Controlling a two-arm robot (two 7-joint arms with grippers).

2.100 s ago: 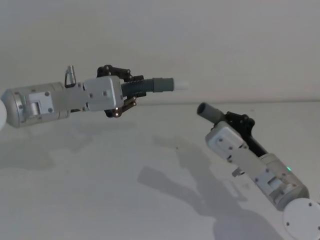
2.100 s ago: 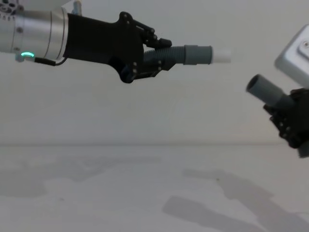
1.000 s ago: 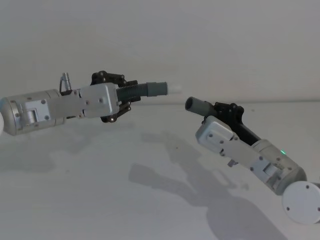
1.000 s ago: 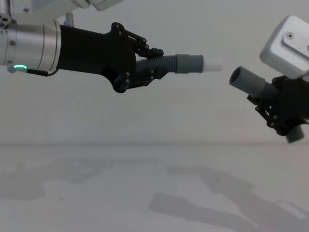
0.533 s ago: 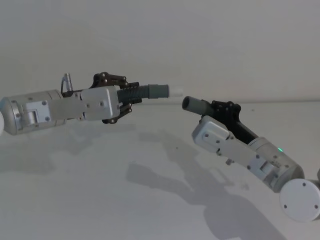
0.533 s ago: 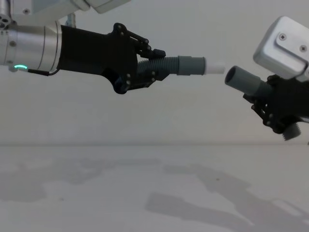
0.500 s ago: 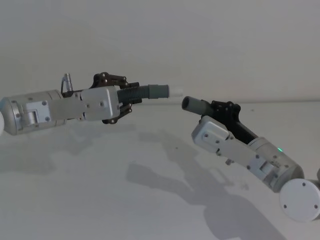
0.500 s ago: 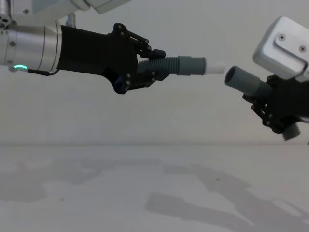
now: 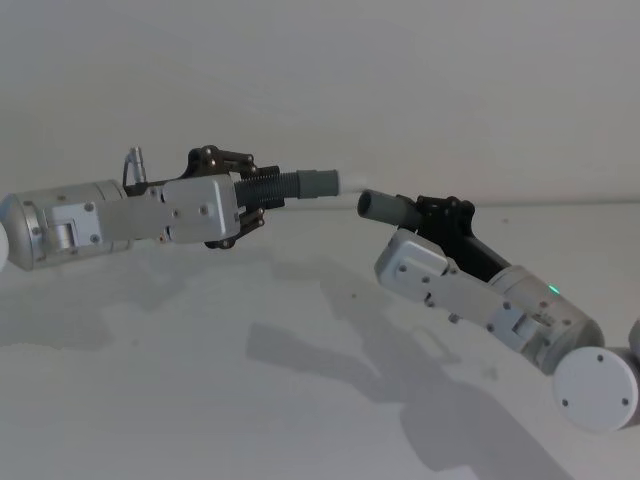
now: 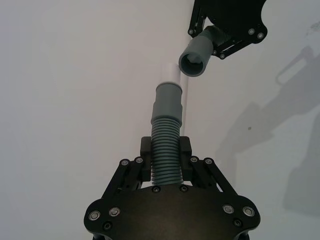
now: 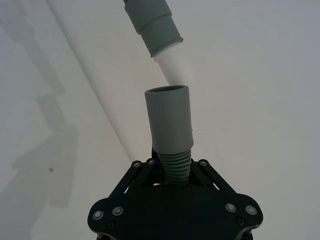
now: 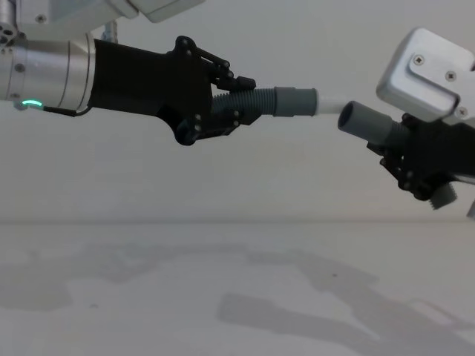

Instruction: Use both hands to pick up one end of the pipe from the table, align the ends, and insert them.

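White worktop [image 9: 200, 400] is lying well below both arms. Right tool [image 12: 415, 159], gripping one ribbed pipe piece [image 12: 364, 122], is closing in: its mouth [image 11: 166, 90] now nearly meets the spigot [image 11: 172, 67] of the other ribbed piece [image 12: 278, 101] gripped by the left tool [image 12: 219, 104]; actual contact is hard to judge.

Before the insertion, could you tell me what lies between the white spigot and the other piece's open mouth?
Nothing: in the left wrist view the spigot and the mouth face across a bare gap, with the table behind.
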